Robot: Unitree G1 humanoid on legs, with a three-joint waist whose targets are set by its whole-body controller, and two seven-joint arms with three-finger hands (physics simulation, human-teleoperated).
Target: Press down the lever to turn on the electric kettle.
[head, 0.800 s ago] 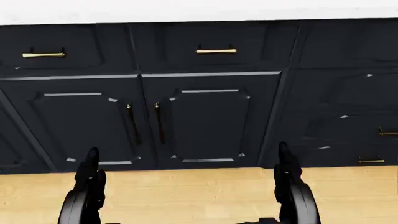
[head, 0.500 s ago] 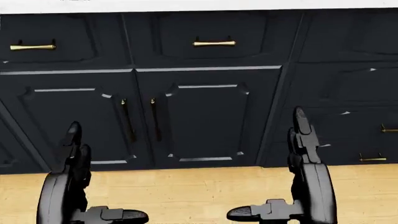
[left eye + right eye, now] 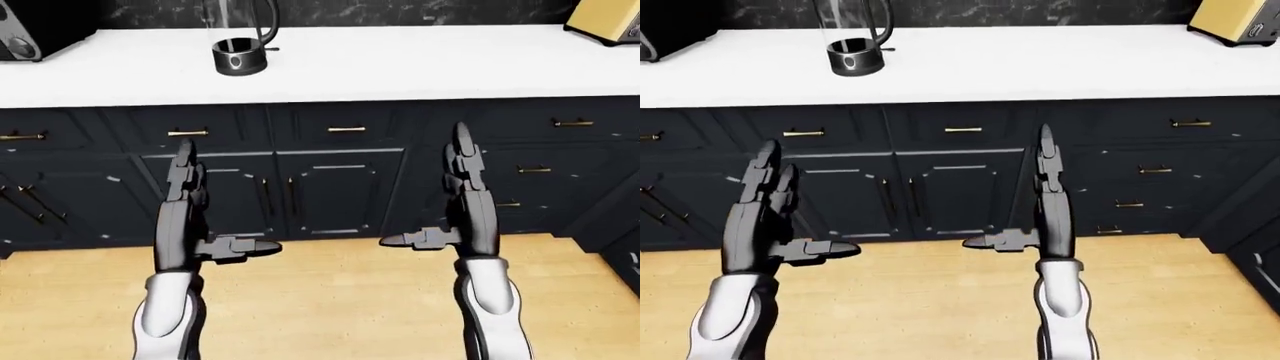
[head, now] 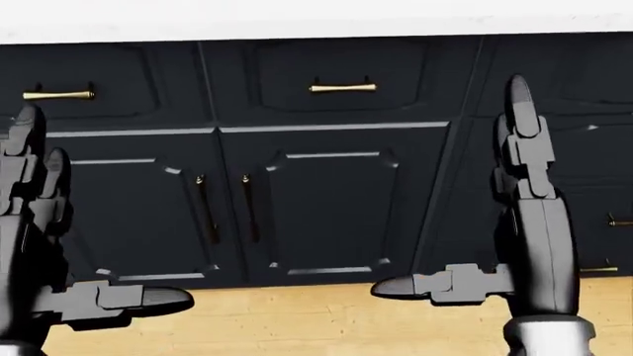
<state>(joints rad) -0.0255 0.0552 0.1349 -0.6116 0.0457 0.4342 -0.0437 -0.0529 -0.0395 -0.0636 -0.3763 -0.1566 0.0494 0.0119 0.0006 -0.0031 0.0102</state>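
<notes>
Raised higher against dark cabinets [image 4: 326, 208] than 0.5 s ago: left hand [image 3: 185, 217] and right hand [image 3: 465, 202], fingers spread wide, thumbs inward, holding nothing. Well apart on white counter [image 3: 400, 64], upper left: electric kettle [image 3: 240, 37], lever indistinct.

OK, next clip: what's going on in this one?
A humanoid robot stands facing dark navy kitchen cabinets with brass handles. Both arms are raised, fingers pointing up and thumbs turned inward: the left robot hand and the right robot hand are open and hold nothing. The clear glass electric kettle on its dark round base sits on the white countertop, toward the upper left of the left-eye view, well away from either hand. The kettle is untouched and the lever not yet pressed.
</notes>
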